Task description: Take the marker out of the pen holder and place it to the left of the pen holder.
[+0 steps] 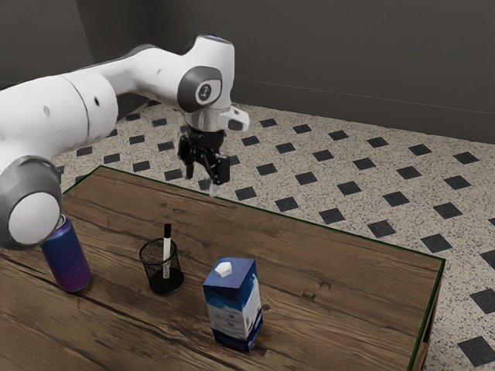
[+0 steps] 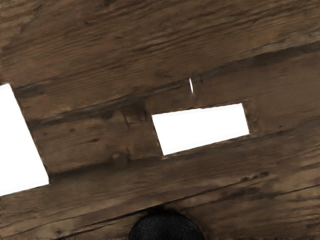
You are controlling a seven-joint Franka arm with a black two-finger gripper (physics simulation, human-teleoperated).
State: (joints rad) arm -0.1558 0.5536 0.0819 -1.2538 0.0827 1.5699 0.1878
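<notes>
Marker (image 1: 167, 251) stands nearly upright inside the pen holder (image 1: 176, 279), its black-capped end well above the rim. We have the gripper (image 1: 201, 179) raised and apart from it, fingers spread wide with nothing between them.

Our step, as we judge it, is the approach: we should bring the open hand over the holder, square the fingers to the marker and lower only far enough to take the exposed upper part. If we go deeper, we may catch the rim and drag the holder along. A centred close matters, since pushing from one side could tip the light-looking cup. Once we grip, we ought to lift straight up until the lower end clears the rim, then move to the holder's left and lay the marker down low and gently, as a smooth round barrel may roll.

The holder is a round cup of black mesh with a dark, solid-looking base; the marker is a slim white cylinder. Nearby we see a square-sided blue and white carton (image 1: 234, 305) with a white cap, and a rounded can (image 1: 68, 255) shading from blue to purple. The table (image 1: 332, 263) has brown, streaky wood grain with dark seams.
</notes>
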